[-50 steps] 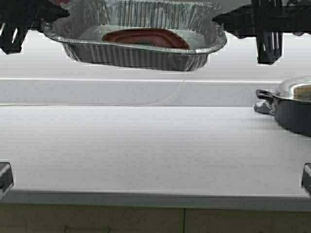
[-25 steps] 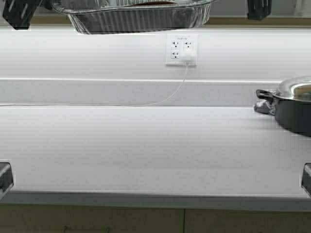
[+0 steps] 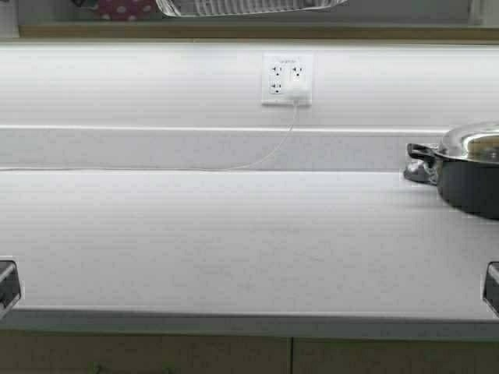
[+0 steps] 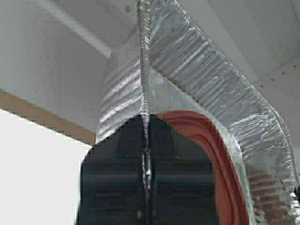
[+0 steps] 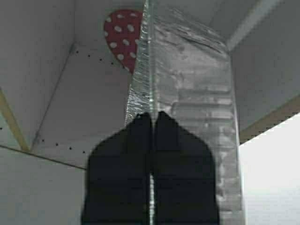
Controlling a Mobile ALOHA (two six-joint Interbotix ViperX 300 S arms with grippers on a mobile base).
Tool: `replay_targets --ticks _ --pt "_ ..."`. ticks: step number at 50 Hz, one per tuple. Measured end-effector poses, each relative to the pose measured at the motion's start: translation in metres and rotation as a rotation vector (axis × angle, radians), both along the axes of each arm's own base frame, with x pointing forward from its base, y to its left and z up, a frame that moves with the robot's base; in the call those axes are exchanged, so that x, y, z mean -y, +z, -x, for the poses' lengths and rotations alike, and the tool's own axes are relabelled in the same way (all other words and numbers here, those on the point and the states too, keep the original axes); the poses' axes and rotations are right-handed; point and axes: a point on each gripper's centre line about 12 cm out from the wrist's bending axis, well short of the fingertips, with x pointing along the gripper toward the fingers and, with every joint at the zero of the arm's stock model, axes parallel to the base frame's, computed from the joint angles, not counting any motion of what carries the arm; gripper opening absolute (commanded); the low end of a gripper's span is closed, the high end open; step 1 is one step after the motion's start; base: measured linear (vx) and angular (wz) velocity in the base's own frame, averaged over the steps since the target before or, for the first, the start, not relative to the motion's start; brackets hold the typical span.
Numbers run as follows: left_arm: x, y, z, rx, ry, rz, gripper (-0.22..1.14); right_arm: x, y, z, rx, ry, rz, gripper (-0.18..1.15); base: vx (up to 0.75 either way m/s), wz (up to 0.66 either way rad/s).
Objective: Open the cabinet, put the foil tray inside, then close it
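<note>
Foil tray [image 3: 248, 7] rising since 1 s ago — now only bottom showing at top edge of high view. Left gripper [image 4: 146, 187] & right gripper [image 5: 151, 164] both clamping rim — tray nearing cabinet [image 5: 51, 122] shelf.

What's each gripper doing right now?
Left gripper: closed on the foil tray rim.
Right gripper: closed on the tray's opposite rim.

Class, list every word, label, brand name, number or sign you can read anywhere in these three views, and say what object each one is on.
None can be read.
Wall outlet: no legible marking.
Foil tray, clamped at its rim by the left gripper and right gripper: only ribbing, no embossed text visible.
Dark pot: no brand visible.
Red item in the cabinet: white dots, not letters.
</note>
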Motion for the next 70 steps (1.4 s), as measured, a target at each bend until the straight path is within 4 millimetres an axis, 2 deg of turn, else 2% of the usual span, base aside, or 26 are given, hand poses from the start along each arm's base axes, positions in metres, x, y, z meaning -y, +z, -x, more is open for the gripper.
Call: replay_targets --ticks 5,12,21,27,31,41,52,55,58,61,66,70 --pt "0.008 0.002 -0.03 0.0 0.002 0.019 0.04 0.003 -0.002 -0.029 -0.022 -0.002 -0.02 0.08 0.03 -0.01" --pt "0.014 0.008 -0.06 -0.004 0.019 0.037 0.04 0.011 0.0 -0.064 -0.029 -0.018 -0.047 0.08 0.05 -0.03" --pt "0.022 0.011 -0.086 -0.021 0.05 0.017 0.04 0.02 -0.013 -0.1 -0.08 -0.023 -0.094 0.08 0.06 -0.03" --pt "0.025 0.002 -0.104 -0.05 0.073 0.007 0.04 0.023 -0.029 -0.12 -0.127 -0.016 -0.111 0.08 0.06 -0.03" --pt "0.026 -0.002 -0.112 -0.064 0.087 0.015 0.04 0.023 -0.032 -0.131 -0.129 -0.011 -0.106 0.08 0.07 -0.03" --pt "0.026 -0.009 -0.123 -0.097 0.116 0.07 0.04 0.024 -0.031 -0.143 -0.115 -0.008 -0.106 0.08 0.07 -0.03" --pt "0.024 -0.011 -0.125 -0.112 0.13 0.099 0.04 0.024 -0.031 -0.144 -0.112 -0.005 -0.108 0.09 0.06 -0.02" --pt "0.025 -0.012 -0.125 -0.112 0.128 0.104 0.05 0.024 -0.031 -0.144 -0.11 -0.002 -0.108 0.13 0.04 -0.01" --pt "0.024 -0.013 -0.123 -0.107 0.123 0.108 0.12 0.025 -0.031 -0.144 -0.11 -0.001 -0.109 0.24 0.04 -0.01" --pt "0.023 -0.014 -0.121 -0.099 0.117 0.119 0.25 0.025 -0.03 -0.144 -0.105 0.001 -0.109 0.43 0.03 -0.01" --pt "0.015 -0.016 -0.119 -0.086 0.126 0.136 0.57 0.025 -0.028 -0.144 -0.098 0.004 -0.11 0.75 0.02 0.0" --pt "0.009 -0.018 -0.119 -0.075 0.138 0.155 0.83 0.028 -0.024 -0.146 -0.087 -0.004 -0.112 0.86 0.01 0.01"
